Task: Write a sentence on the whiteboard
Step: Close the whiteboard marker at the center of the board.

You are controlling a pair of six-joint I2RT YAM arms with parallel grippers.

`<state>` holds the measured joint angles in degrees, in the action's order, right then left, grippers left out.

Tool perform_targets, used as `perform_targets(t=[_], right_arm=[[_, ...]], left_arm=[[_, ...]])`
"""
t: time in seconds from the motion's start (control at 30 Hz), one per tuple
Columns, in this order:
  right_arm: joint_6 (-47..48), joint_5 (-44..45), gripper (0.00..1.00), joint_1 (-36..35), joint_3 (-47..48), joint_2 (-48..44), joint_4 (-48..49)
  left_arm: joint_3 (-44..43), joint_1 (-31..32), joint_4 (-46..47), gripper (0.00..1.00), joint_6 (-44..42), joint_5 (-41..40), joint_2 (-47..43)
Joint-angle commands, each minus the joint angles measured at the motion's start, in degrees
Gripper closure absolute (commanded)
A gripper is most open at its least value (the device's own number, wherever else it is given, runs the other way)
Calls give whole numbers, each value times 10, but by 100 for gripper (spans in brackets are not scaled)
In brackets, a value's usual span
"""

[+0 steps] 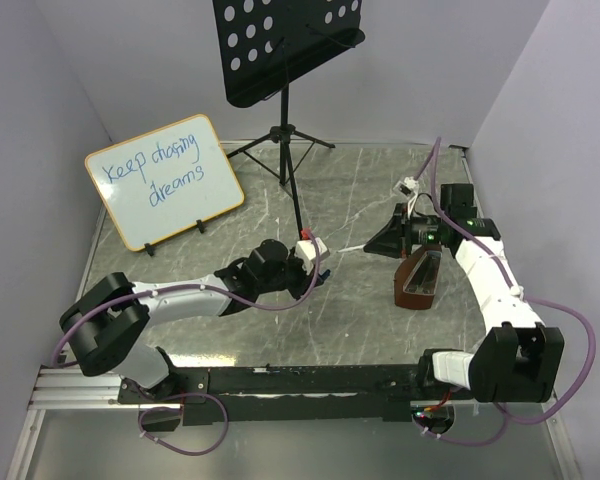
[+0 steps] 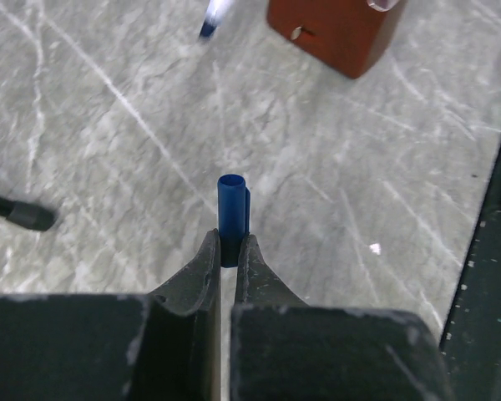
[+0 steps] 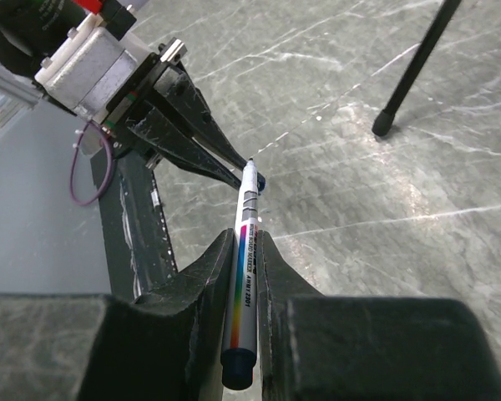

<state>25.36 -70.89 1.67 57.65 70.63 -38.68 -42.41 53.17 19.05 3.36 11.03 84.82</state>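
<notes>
The whiteboard [image 1: 165,182], white with a light-orange frame, leans at the back left. The sentence [image 1: 165,170] on it reads "Keep chasing dreams" in blue, in two lines. My left gripper [image 2: 230,242] is shut on a blue marker cap [image 2: 232,209], open end forward; in the top view the gripper [image 1: 313,268] is mid-table. My right gripper [image 3: 245,242] is shut on a white marker [image 3: 244,267] with a rainbow stripe. The marker's tip points at the cap [image 3: 260,180] in the left fingers [image 3: 192,146], still several centimetres short of it. The marker's tip also shows in the left wrist view [image 2: 213,18].
A black perforated music stand [image 1: 285,45] on a tripod [image 1: 290,160] stands at the back centre; one foot [image 3: 382,127] is near the grippers. A brown box [image 1: 420,280] sits under the right arm. Walls close in both sides.
</notes>
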Motion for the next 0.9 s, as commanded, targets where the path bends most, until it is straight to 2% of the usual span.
perform_targets(t=[0.0,0.07,0.37,0.87], right_arm=[[29,-11,100,-14,23,8,-11],[33,-3,100,-37,26,16,-18],[86,23,100,-50,56,48,-82],[105,48,100,-79,67,76,-106]], left_arm=[[1,-7,51,99,10,50,-11],[-1,-9,50,99,9,51,-11],[-3,-15,0,99,-22,33,-30],[-20,-18,-31,99,-63,35,-33]])
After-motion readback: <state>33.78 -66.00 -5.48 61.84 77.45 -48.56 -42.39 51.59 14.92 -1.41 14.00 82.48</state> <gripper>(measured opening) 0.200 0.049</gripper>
